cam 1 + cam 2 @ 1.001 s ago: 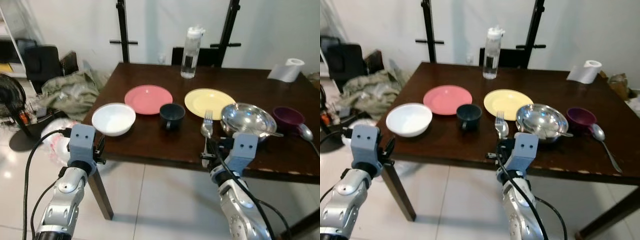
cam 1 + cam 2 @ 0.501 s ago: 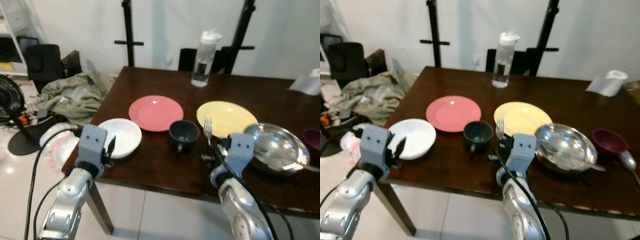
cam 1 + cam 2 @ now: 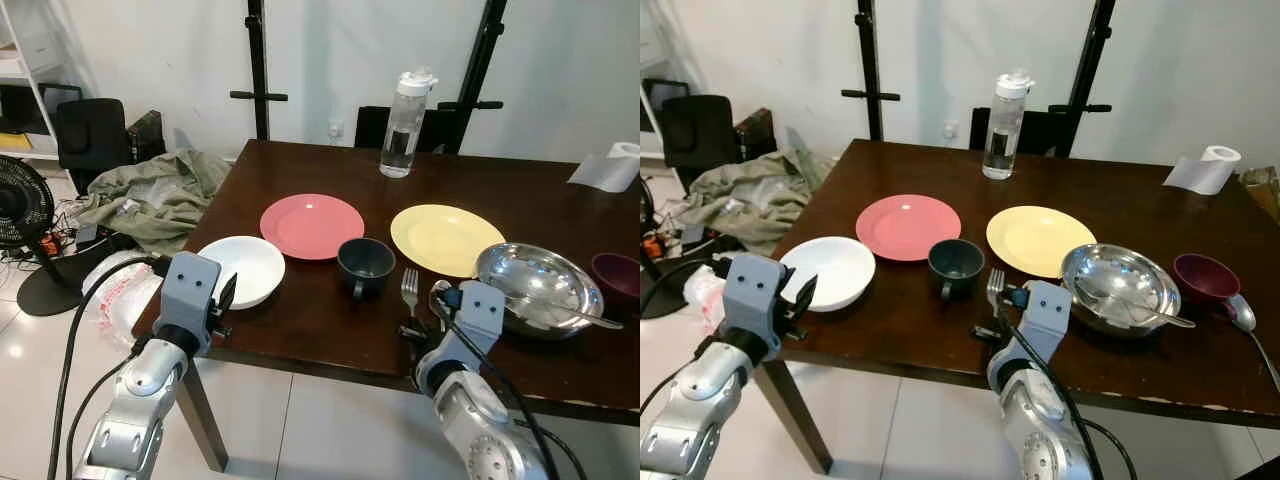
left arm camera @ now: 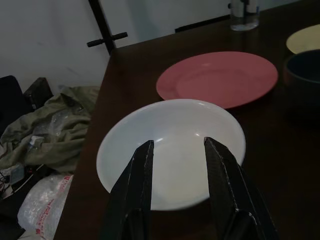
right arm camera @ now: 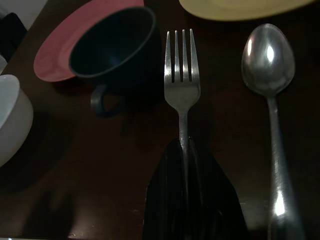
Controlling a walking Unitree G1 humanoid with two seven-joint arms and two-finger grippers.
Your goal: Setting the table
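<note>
Fork held low at the table
Right gripper (image 5: 186, 150) clamps the fork (image 5: 182, 80), now lowered beside the spoon (image 5: 270, 75); left gripper (image 4: 176, 150) open, nearer the bowl (image 4: 170, 145).

a dark wooden table (image 3: 300, 320) holds a white bowl (image 3: 244, 270), pink plate (image 3: 311, 225), dark cup (image 3: 365, 264), yellow plate (image 3: 445, 238), steel bowl (image 3: 537, 276) and water bottle (image 3: 402, 123). the left gripper (image 3: 224, 300) hangs by the white bowl; the right gripper (image 3: 411, 328) grips a fork (image 3: 409, 290).
</note>
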